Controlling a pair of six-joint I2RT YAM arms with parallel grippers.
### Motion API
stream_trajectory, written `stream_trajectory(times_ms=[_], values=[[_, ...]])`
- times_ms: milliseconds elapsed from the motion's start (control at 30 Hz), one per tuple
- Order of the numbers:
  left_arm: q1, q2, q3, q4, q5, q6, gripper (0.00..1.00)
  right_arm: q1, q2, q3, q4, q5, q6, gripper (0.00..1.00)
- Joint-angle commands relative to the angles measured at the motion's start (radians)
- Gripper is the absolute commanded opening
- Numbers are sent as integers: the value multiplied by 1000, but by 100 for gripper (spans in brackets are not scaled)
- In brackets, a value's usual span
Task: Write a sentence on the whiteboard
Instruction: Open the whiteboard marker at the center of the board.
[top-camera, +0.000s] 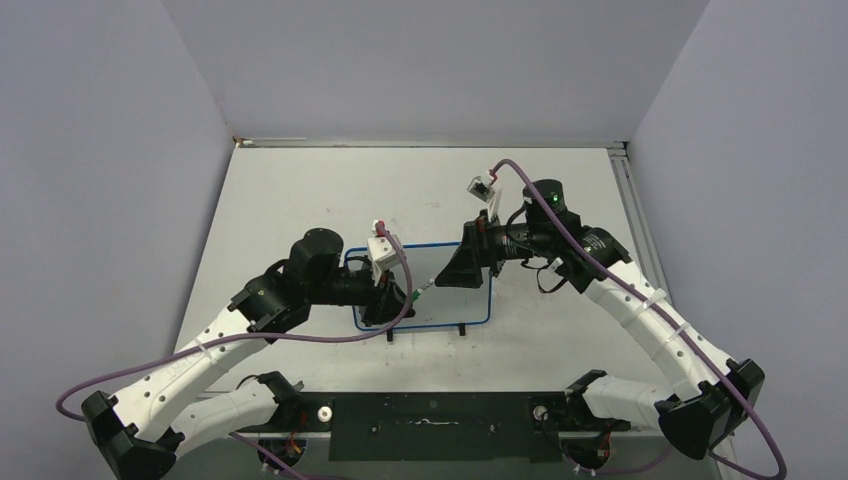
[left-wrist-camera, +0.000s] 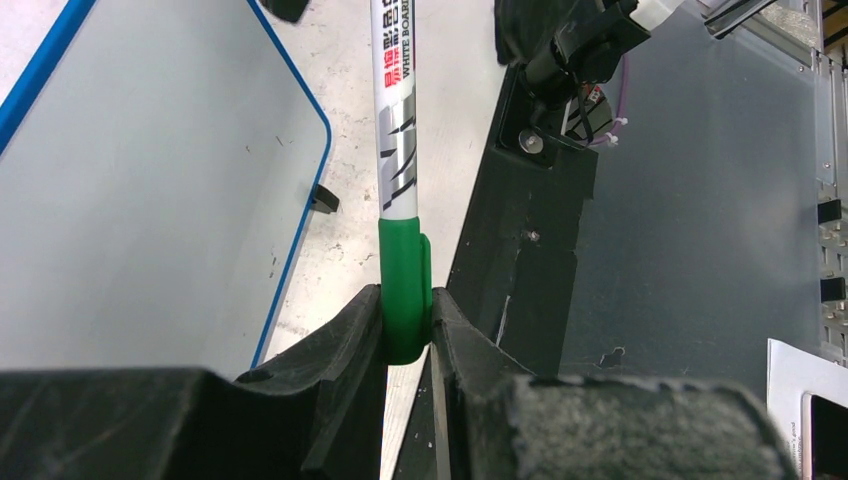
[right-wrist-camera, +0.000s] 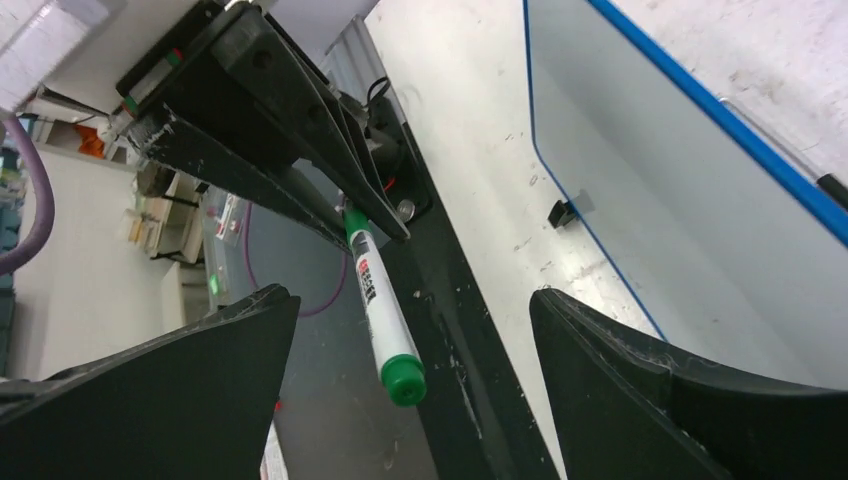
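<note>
The whiteboard (top-camera: 445, 305) sits at the middle of the counter (top-camera: 300, 200), between the two arms, its thin blue frame with rounded corners ringing a glossy pale face. Its two small black feet (top-camera: 462, 329) show along the near edge. The left gripper (top-camera: 398, 299) reaches in from the left over the board's near left part, and its fingers (left-wrist-camera: 340, 340) are clamped together on the green end of a whiteboard marker (top-camera: 421, 292). In the left wrist view the left gripper (left-wrist-camera: 405, 300) pinches that green section from both sides. The marker (left-wrist-camera: 398, 120) runs straight away from the camera, a white barrel with red and black print. The whiteboard (left-wrist-camera: 150, 200) lies just to its left, and one black foot (left-wrist-camera: 322, 198) juts from the frame onto the counter (left-wrist-camera: 345, 100). A black strip (left-wrist-camera: 520, 250) runs along to the marker's right. The right gripper (top-camera: 455, 268) comes in from the right over the board's upper right part, facing the marker, with its fingers (right-wrist-camera: 200, 380) spread wide and holding nothing. In the right wrist view the marker (right-wrist-camera: 380, 310) slants down between the spread fingers of the right gripper (right-wrist-camera: 412, 296), touching neither, with a round green end nearest the camera. The whiteboard (right-wrist-camera: 680, 230) fills the right side of that view, one foot (right-wrist-camera: 565, 212) at its blue edge. The marker does not touch the board.
</note>
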Motion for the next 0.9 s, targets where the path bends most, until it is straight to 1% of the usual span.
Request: stream_trajectory(times_ms=[0, 33, 100, 200, 300, 467, 567, 767, 867], values=[[0, -11, 7, 53, 42, 18, 0, 9, -18, -27, 48, -108, 20, 85], [0, -11, 6, 54, 43, 19, 0, 9, -16, -36, 62, -125, 31, 83], [0, -12, -1, 55, 49, 19, 0, 9, -7, -44, 71, -141, 34, 75], [0, -9, -9, 65, 71, 16, 0, 9, 5, -48, 75, -145, 32, 69], [0, 2, -4, 53, 87, 24, 0, 9, 10, -50, 100, -163, 48, 64], [1, 11, -1, 41, 98, 31, 0, 9, 16, -50, 112, -174, 53, 60], [0, 20, 5, 26, 100, 38, 0, 9, 14, -54, 120, -180, 59, 54], [-1, 27, 11, 15, 98, 42, 0, 9, 7, -68, 137, -185, 70, 36], [-2, 23, 12, 18, 89, 42, 0, 9, 4, -71, 134, -193, 69, 33]])
